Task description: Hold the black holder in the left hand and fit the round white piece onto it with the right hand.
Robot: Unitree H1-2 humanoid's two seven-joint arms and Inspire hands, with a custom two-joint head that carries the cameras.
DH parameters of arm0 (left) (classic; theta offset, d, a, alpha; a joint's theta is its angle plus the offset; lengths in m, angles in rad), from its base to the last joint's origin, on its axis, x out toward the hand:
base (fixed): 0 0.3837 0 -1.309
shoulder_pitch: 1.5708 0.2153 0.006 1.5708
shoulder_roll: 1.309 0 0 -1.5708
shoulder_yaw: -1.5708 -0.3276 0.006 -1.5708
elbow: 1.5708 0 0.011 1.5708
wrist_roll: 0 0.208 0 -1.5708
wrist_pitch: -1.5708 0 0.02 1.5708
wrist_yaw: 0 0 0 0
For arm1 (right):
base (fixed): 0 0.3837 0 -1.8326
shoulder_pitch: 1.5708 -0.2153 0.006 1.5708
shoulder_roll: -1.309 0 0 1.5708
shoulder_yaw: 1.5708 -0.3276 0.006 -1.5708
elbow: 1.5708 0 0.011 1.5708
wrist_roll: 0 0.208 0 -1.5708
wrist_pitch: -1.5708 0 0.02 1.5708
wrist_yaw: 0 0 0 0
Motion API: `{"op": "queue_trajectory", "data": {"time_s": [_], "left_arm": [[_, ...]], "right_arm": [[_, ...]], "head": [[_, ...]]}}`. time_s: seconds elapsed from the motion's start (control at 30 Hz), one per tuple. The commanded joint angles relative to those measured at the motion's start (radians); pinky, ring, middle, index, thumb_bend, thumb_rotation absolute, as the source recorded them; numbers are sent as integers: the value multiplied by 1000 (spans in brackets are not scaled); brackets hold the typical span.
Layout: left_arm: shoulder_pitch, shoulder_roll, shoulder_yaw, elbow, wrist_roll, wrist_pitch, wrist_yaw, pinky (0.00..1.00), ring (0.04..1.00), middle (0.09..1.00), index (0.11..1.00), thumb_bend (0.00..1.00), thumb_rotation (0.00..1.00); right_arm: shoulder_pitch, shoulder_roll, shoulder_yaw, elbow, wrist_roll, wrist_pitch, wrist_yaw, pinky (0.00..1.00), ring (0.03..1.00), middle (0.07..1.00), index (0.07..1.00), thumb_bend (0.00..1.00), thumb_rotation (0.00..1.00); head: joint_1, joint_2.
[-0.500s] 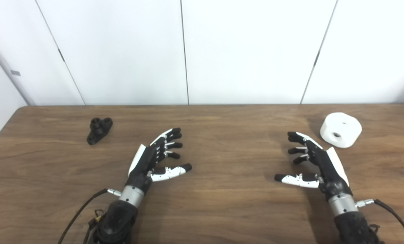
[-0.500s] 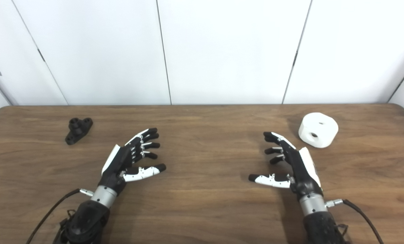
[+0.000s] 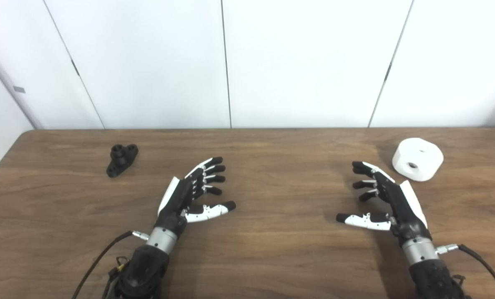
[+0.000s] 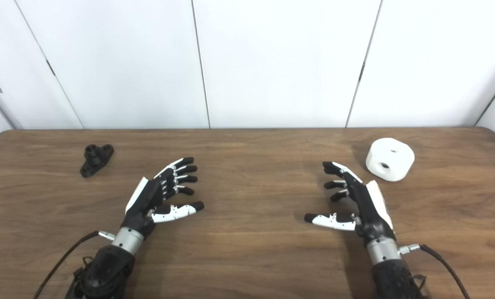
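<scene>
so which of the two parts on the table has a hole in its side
The round white piece, far right by the right hand: a dark hole shows in its curved side wall. The black holder, far left, shows holes only from above.

I see the holder (image 3: 122, 160) lying flat on the table at about ten o'clock from the middle, near the far left. It is small and black, an elongated base set diagonally, with a short round boss rising at its centre and a hole at each end. The white piece (image 3: 417, 159) sits at about two o'clock, far right: a squat drum, tilted slightly, with one hole on top and another in its side wall.
</scene>
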Motion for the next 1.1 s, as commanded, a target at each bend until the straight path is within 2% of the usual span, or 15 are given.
{"op": "queue_trajectory", "data": {"time_s": [0.0, 0.03, 0.13, 0.2, 0.3, 0.4, 0.6, 0.83, 1.07], "left_arm": [[2, -19, -16, 36, 5, -18, -4, 611, 762, 833, 861, 773, 7], [2, -25, -19, 40, 11, -18, 0, 604, 760, 833, 857, 767, 4], [1, -41, -27, 54, 23, -21, 7, 613, 767, 839, 857, 760, 13], [-5, -52, -34, 72, 34, -31, 13, 622, 772, 841, 860, 763, 24], [-16, -68, -45, 106, 53, -50, 24, 621, 773, 843, 863, 766, 44], [-27, -80, -46, 137, 61, -65, 28, 615, 779, 844, 863, 766, 47], [-36, -91, -40, 161, 69, -82, 33, 592, 775, 842, 851, 775, 16], [-38, -100, -34, 172, 78, -94, 40, 604, 771, 840, 846, 770, 24], [-43, -99, -36, 175, 89, -90, 43, 580, 768, 845, 837, 769, 27]], "right_arm": [[-23, -15, -9, -16, 9, -49, -8, 533, 690, 812, 814, 812, 15], [-23, -23, -11, -6, 10, -61, -8, 527, 687, 809, 813, 813, 16], [-22, -37, -19, 20, 23, -85, -5, 525, 684, 807, 811, 812, 31], [-21, -46, -29, 41, 41, -97, 0, 533, 684, 810, 811, 811, 50], [-17, -53, -43, 48, 63, -74, 12, 557, 698, 822, 818, 804, 74], [-18, -57, -49, 47, 55, -62, 10, 572, 711, 840, 828, 789, 56], [-24, -69, -52, 87, 37, -110, -6, 539, 692, 816, 824, 795, 69], [-30, -70, -59, 118, 45, -149, -16, 531, 680, 805, 813, 815, 101], [-25, -73, -66, 105, 63, -129, 2, 545, 702, 823, 819, 795, 89]], "head": [[41, -10], [85, -23], [139, -41], [209, -70], [250, -90], [264, -97], [269, -100], [281, -109], [280, -106]]}}
